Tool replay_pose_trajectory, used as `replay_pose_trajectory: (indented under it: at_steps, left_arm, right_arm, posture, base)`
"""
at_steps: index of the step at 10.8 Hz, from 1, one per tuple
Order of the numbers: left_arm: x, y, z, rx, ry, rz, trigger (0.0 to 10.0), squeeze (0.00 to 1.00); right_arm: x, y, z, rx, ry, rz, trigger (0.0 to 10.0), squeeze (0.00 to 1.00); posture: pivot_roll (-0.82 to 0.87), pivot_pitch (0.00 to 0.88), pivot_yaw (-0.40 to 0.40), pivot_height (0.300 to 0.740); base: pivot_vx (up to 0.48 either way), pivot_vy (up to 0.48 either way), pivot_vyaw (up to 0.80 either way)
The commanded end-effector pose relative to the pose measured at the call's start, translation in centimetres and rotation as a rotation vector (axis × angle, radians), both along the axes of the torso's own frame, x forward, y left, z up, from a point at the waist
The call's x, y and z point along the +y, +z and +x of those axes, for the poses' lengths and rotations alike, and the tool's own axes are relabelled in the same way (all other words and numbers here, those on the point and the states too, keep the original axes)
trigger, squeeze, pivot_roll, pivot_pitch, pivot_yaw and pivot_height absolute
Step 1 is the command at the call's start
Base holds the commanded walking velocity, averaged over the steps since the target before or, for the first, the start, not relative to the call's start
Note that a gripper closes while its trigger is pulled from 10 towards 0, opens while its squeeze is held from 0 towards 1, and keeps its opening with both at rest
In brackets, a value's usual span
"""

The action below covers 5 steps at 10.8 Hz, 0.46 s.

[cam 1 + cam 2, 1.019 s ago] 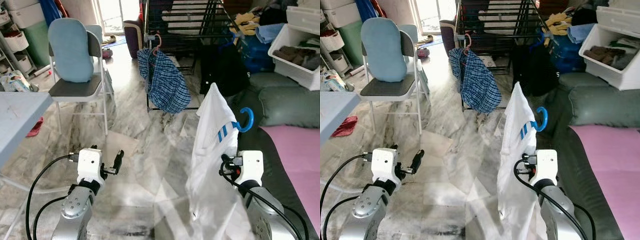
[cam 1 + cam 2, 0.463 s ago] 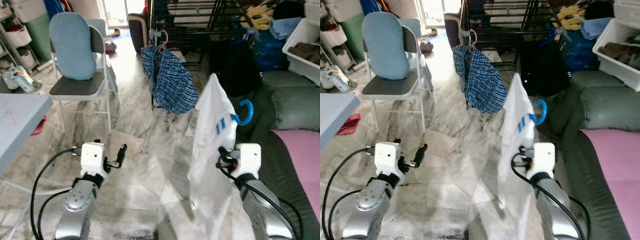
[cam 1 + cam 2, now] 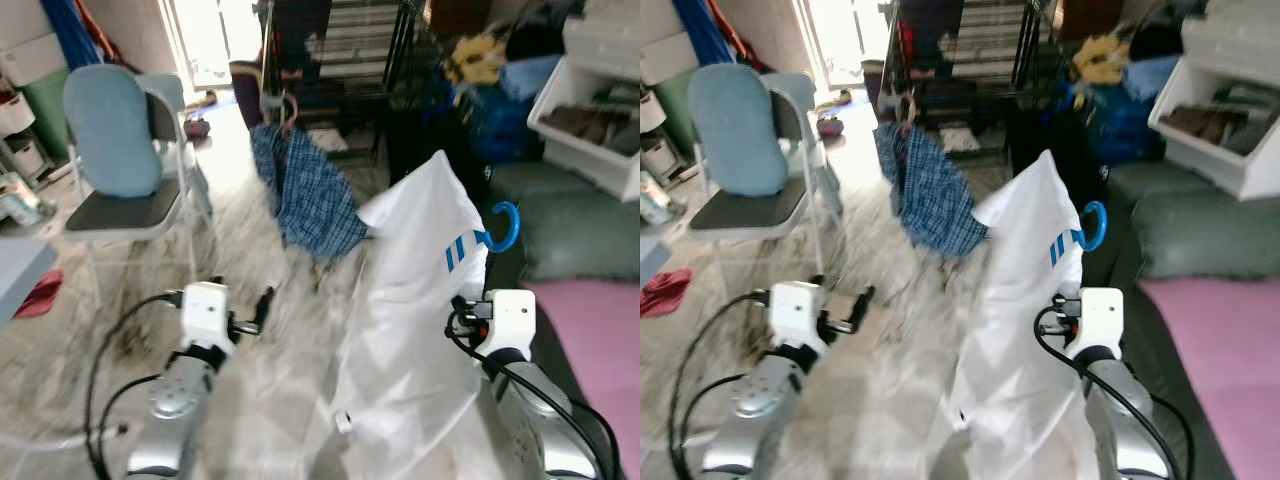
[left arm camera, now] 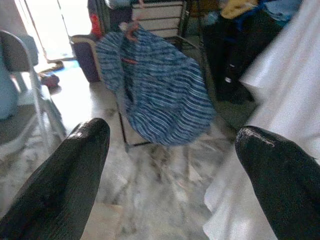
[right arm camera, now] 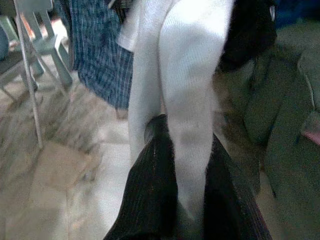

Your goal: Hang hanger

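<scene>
Right gripper (image 5: pixel 187 165) is clamping the shirt (image 3: pixel 415 300), left gripper (image 4: pixel 170 145) gaping empty; cloth could be slipping off the hanger (image 3: pixel 503 228).

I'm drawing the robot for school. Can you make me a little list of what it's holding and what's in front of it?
holding: a white shirt on a blue hanger, pinched in the right gripper
other gripper: left gripper open, holding nothing, out over the floor
ahead: a dark drying rack with a blue checked shirt hanging on it
left side: a chair with a light blue cushion
right side: a pink blanket and a white bin
picture: blurry
</scene>
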<state>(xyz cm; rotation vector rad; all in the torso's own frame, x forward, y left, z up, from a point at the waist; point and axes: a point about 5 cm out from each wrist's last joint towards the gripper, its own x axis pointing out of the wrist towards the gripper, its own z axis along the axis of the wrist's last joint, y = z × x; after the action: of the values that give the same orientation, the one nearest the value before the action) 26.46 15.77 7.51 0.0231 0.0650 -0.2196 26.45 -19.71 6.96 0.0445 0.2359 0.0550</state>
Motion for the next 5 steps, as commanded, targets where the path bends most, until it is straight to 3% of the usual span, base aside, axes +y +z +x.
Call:
replay_pose_trajectory:
  at_steps: [1,5]
  left_arm:
    - [0.88,-0.11,-0.02,0.008,0.026,0.013,10.0,0.0]
    - [0.75,-0.2,0.21,0.018,0.025,0.001,10.0,0.0]
  right_arm:
    - [1.07,1.48,0.87,-0.076,0.035,0.014,10.0,0.0]
    - [1.23,1.17,1.06,-0.063,0.045,0.001,10.0,0.0]
  posture:
    - [-0.15,0.0,0.019,0.74]
    - [-0.15,0.0,0.018,0.74]
  base:
    - [0.48,0.0,0.0]
    - [0.463,0.0,0.0]
